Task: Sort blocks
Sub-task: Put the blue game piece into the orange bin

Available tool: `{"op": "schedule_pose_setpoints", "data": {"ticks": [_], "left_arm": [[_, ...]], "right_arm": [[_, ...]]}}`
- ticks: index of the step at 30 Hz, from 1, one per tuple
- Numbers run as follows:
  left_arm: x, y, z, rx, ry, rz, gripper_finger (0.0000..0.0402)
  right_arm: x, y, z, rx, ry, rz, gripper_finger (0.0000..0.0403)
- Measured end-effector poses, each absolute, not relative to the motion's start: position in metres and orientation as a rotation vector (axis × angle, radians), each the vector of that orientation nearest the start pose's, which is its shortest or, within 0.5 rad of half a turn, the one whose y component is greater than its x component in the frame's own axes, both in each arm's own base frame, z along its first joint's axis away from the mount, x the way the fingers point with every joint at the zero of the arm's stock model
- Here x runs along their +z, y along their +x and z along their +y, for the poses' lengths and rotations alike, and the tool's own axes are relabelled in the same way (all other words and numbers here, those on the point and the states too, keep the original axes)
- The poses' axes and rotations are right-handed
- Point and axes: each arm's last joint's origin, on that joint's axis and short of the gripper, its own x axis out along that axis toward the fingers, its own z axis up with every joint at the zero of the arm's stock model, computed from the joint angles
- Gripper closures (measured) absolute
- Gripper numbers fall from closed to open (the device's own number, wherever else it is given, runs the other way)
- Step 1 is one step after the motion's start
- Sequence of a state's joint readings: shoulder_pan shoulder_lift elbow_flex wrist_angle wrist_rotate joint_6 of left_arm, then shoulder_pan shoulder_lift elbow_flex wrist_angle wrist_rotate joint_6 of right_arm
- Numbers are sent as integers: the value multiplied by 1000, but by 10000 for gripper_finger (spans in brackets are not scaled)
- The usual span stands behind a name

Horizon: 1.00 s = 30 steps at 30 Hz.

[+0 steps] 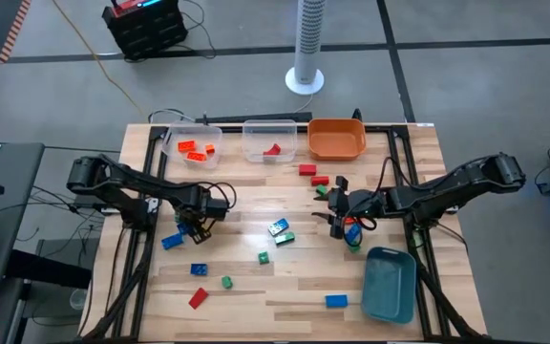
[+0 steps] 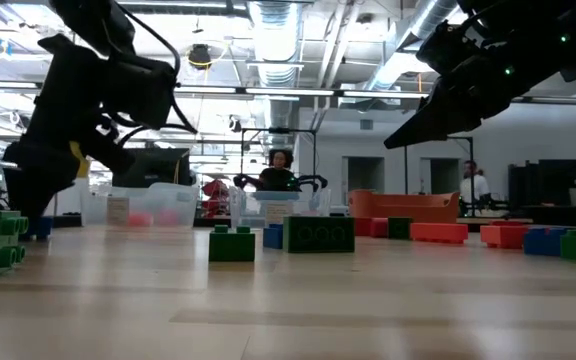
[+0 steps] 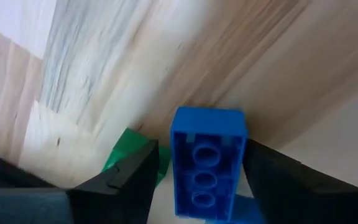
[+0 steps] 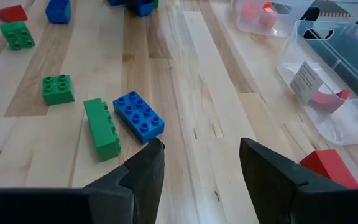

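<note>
Fingers of left gripper flanking one blue studded plastic brick, grip uncertain; right gripper fingers apart over wooden desk; three clear and orange bins.

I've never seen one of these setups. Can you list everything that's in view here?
Clear bins: two, table edge by the fan; orange blocks in one, a red block in the other.
Orange bin: one, beside them.
Blue-grey bin: one, table's right side.
Loose blocks: about a dozen, red, blue, green, scattered on the table.
Tower fan: one, white, floor beyond.
People: two, room behind.
Left gripper: jaws open around a blue block.
Right gripper: jaws open, empty, above the table.
</note>
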State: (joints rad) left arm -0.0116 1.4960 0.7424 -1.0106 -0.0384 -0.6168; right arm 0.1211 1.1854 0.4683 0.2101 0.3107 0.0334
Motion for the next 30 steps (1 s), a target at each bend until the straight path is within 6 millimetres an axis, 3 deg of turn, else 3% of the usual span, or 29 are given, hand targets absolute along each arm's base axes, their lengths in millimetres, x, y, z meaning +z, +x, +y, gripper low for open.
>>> {"op": "schedule_pose_setpoints", "data": {"ticks": [8,18,23,30], "left_arm": [[146,202,-1,542,-398,1673,269],[184,238,10,525,-268,1479,269],[205,268,33,446,-208,1230,269],[231,310,59,354,-12,689,269]], "right_arm": [[186,228,19,-195,-76,492,185],[186,227,17,-200,-75,497,185],[185,227,17,-200,-75,507,185],[198,232,16,-301,-133,363,185]]}}
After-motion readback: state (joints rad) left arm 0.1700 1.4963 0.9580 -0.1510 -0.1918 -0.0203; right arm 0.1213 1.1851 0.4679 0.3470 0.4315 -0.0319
